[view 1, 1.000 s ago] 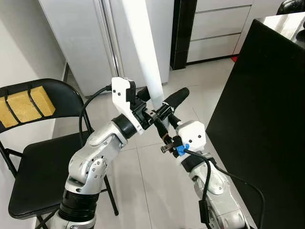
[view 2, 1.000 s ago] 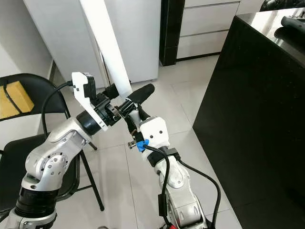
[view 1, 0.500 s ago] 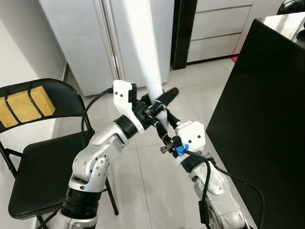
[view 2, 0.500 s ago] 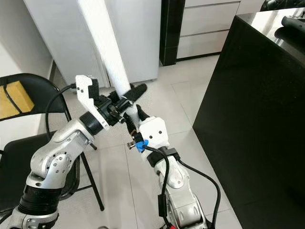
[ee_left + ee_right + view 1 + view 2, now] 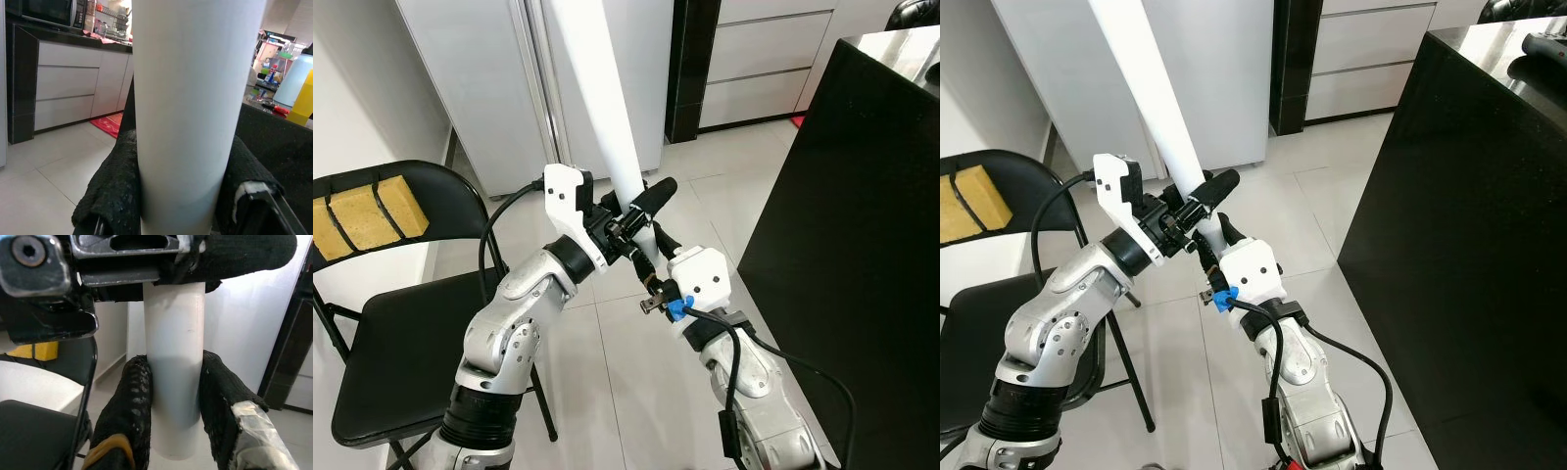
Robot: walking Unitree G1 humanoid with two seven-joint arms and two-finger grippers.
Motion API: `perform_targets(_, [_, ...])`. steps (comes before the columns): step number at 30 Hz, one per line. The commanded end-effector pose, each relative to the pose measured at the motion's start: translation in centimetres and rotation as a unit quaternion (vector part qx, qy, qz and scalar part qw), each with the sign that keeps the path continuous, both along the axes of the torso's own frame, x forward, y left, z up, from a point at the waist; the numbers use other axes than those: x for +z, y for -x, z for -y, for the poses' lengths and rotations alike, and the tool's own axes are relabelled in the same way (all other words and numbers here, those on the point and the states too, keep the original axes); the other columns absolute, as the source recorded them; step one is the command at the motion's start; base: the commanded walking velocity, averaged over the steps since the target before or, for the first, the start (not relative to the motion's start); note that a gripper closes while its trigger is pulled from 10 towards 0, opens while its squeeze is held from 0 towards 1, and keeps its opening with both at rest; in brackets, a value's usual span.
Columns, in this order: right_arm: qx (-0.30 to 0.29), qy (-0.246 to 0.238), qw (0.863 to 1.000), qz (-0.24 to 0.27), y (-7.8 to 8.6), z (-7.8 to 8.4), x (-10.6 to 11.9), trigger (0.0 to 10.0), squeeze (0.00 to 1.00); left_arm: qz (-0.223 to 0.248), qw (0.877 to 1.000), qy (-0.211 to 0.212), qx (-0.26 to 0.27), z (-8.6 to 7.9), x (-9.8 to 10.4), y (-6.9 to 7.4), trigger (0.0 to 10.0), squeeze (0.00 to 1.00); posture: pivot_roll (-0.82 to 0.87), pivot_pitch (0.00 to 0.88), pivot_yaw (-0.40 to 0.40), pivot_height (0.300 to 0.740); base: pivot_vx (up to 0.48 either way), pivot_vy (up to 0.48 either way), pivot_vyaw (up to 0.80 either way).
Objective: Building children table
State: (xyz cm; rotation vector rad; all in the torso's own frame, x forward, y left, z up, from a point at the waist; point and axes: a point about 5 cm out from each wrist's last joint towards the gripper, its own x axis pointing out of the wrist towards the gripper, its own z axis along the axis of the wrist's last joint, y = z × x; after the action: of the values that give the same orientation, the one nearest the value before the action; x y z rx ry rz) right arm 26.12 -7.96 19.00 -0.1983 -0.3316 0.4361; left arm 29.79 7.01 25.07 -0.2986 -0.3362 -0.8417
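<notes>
I've got the white table leg up in front of me, tilted, its top leaning toward my left and running out of frame. My left hand is clamped around it near the lower end, black fingers pressed on both sides. My right hand grips the same leg just below, fingers squeezing its bottom end. A black folding chair stands to my left, a black surface on my right.
</notes>
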Motion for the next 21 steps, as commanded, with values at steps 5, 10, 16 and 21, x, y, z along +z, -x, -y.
perform_targets(5, [0.01,0.017,1.0,0.012,0.1,-0.3,-0.1,10.0,1.0,0.006,1.0,-0.015,0.019,-0.1,-0.3,-0.3,10.0,0.0,0.01,0.154,0.024,0.74,0.0,0.0,0.0])
perform_targets(10, [-0.002,0.02,1.0,0.021,0.2,-0.2,0.1,10.0,1.0,0.005,0.999,-0.018,0.035,-0.5,-0.5,-0.5,10.0,0.0,0.01,0.156,0.025,0.74,0.0,0.0,0.0])
perform_targets(16, [0.015,0.017,1.0,0.008,0.5,-0.4,-0.2,10.0,0.0,0.013,0.993,-0.024,0.117,-1.8,-0.2,-1.9,10.0,0.0,0.01,0.146,0.023,0.74,0.0,0.0,0.0])
perform_targets(21, [0.023,0.015,1.0,0.005,0.9,-0.5,-0.3,10.0,0.0,0.017,0.984,-0.03,0.172,-2.9,-0.2,-2.7,10.0,0.0,0.01,0.146,0.023,0.74,0.0,0.0,0.0])
